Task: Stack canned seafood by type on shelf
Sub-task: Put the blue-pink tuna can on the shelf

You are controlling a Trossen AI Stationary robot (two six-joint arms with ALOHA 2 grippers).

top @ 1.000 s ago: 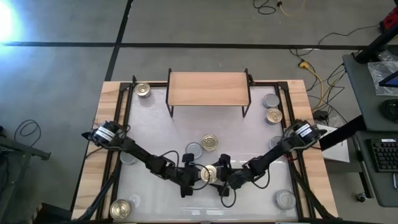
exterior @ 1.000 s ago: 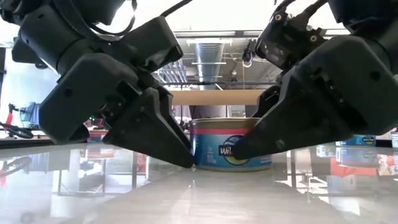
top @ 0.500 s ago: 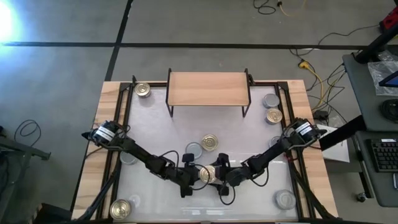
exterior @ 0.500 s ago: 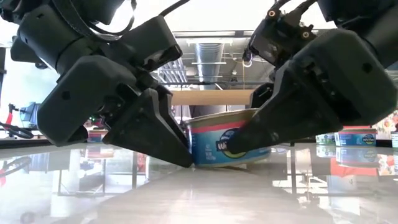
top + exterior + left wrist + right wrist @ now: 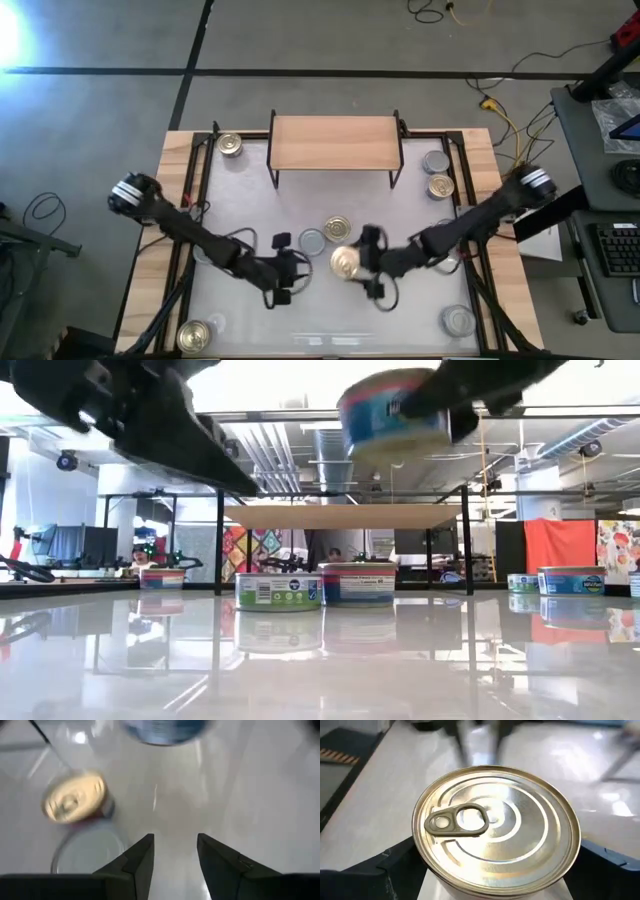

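My right gripper [image 5: 350, 265] is shut on a tin with a gold pull-ring top [image 5: 495, 827] and holds it in the air [image 5: 395, 410] over the table's middle. My left gripper [image 5: 175, 840] stands open to the left of that tin [image 5: 292, 270], with nothing between its fingers. A silver-topped tin [image 5: 312, 240] and a gold-topped tin [image 5: 338, 229] sit side by side on the table between the grippers and the shelf [image 5: 335, 143]. The shelf's board is bare. My right gripper pinches the tin's round side wall [image 5: 427, 870] between its two fingers [image 5: 395, 865], one on each opposite side. The fingers come slanting down from the table's right. The tin is lifted clear of the table, its pull-ring top up, nearly level.
More tins stand around the table's edges: one at the far left [image 5: 229, 144], two at the far right [image 5: 435, 160] [image 5: 440, 186], one at the near left corner [image 5: 197, 335], one at the near right [image 5: 458, 320]. The shelf's black legs [image 5: 218, 540] stand at the back.
My right gripper has risen with the gold-topped tin, lifting it clear of the table and a little toward the far edge. My left gripper, which stood against the tin's other side, has drawn back toward the table's left and gone up.
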